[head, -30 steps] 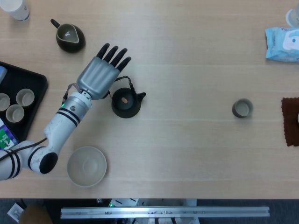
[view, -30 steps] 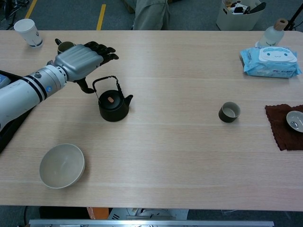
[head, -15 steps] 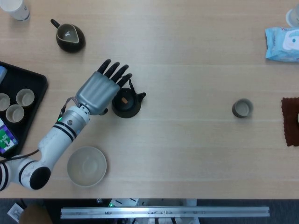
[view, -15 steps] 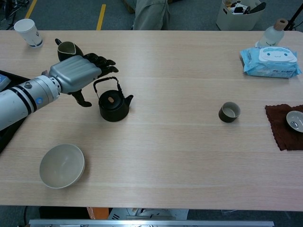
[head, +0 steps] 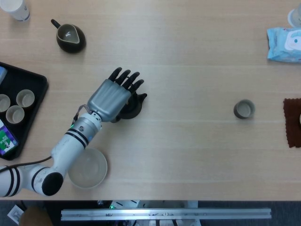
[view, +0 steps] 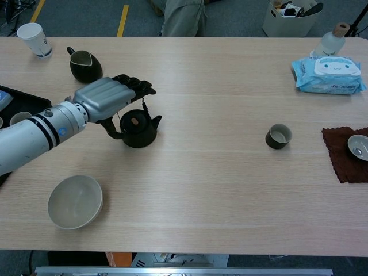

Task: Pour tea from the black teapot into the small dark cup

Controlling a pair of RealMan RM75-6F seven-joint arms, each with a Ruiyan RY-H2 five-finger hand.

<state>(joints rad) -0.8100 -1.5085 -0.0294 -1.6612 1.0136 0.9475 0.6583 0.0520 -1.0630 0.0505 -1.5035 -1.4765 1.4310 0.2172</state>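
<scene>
Black teapot (view: 138, 129): stood upright on the tabletop (view: 207, 172), spout turned toward the small dark cup; taken as the landmark for everything below. In the head view most of its body is hidden under the hand, with only the spout side (head: 138, 100) seen.
Left hand (view: 107, 98): laid over the teapot's top and handle, palm down, fingers (head: 127, 79) extended and slightly spread past the handle. Whether the handle is actually gripped cannot be told; no closed grasp is seen. The thumb is seen low beside the pot's left flank in the chest view.
Right hand: not seen in either view.
Small dark cup (view: 279, 136): well apart from the teapot, off to its spout side, upright and standing alone.
Pale bowl (view: 75, 201): near the teapot, toward the front edge, partly crossed by the forearm in the head view.
Dark pitcher (view: 85, 64): behind the teapot, toward the far left.
Black tray (head: 29, 101): left of the teapot at the tabletop's edge, small pale cups (head: 24, 98) held in it.
Paper cup (view: 34, 39): beyond the pitcher, far left corner.
Wipes packet (view: 329, 75): far from the teapot, beyond the small dark cup.
Brown cloth (view: 340, 152): at the edge past the small dark cup.
</scene>
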